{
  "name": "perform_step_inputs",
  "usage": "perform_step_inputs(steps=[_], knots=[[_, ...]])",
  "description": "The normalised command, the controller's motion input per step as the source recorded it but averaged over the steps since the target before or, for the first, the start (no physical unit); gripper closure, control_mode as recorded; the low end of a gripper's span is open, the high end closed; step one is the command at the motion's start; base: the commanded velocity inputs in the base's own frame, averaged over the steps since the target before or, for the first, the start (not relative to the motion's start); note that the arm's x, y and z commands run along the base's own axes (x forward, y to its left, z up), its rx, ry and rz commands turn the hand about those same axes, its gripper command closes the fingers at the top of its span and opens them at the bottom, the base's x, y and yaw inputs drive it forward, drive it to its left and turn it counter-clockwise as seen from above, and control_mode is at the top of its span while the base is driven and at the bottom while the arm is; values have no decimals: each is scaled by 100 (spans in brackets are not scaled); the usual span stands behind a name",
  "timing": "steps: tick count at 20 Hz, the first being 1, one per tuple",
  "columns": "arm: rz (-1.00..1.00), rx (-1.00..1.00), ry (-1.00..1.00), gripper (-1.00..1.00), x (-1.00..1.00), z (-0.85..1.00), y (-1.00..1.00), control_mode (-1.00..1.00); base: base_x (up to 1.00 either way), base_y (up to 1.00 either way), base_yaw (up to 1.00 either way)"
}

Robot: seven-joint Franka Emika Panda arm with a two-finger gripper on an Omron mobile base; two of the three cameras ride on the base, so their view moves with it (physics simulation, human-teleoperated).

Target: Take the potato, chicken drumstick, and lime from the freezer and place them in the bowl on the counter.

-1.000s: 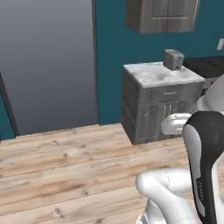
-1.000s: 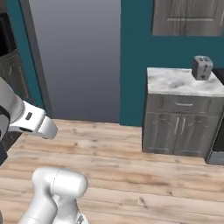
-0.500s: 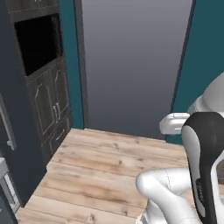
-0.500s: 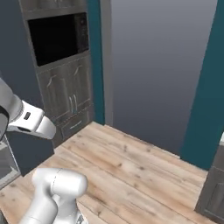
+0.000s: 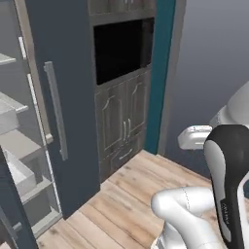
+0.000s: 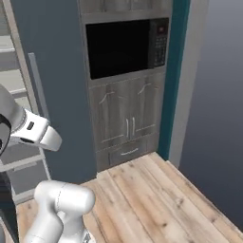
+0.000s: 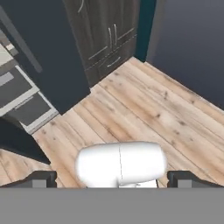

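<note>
The freezer (image 5: 22, 146) stands open at the left edge, tall and dark slate-grey, with pale grey shelves inside; its shelves also show in the right base view (image 6: 14, 71) and in the hand view (image 7: 17, 92). A closed dark door panel with a long grey handle (image 5: 56, 112) stands beside the open part. My gripper (image 7: 114, 180) is open, its two dark fingertips (image 7: 41, 179) far apart with nothing between them, pointing down at the wooden floor a good way from the freezer. The potato, chicken drumstick, lime, bowl and counter are out of view.
A tall dark wood cabinet holds a built-in black microwave (image 6: 126, 47) above panelled doors (image 6: 126, 126). To its right runs a teal wall strip (image 6: 173, 71), then a plain grey wall. Pale plank floor (image 6: 156, 199) lies open ahead. The freezer's dark open door (image 5: 9, 209) juts out low on the left.
The whole picture has swung: the base has turned left, away from the grey cabinet with the toaster, past the grey wall, to the microwave cabinet and open freezer. The gripper stays open.
</note>
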Motion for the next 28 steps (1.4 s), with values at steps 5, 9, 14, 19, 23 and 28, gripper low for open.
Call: perform_step_inputs(steps=[5,9,14,19,23,28], knots=[[0,0,0,-100,0,0,0,100,100,-14,70],[0,0,0,-100,0,0,0,100,100,-10,68],[0,0,0,-100,0,0,0,100,100,-10,63],[0,0,0,-100,0,0,0,100,88,0,52],[0,0,0,-100,0,0,0,100,62,0,39],[0,0,0,-100,0,0,0,100,50,20,30]])
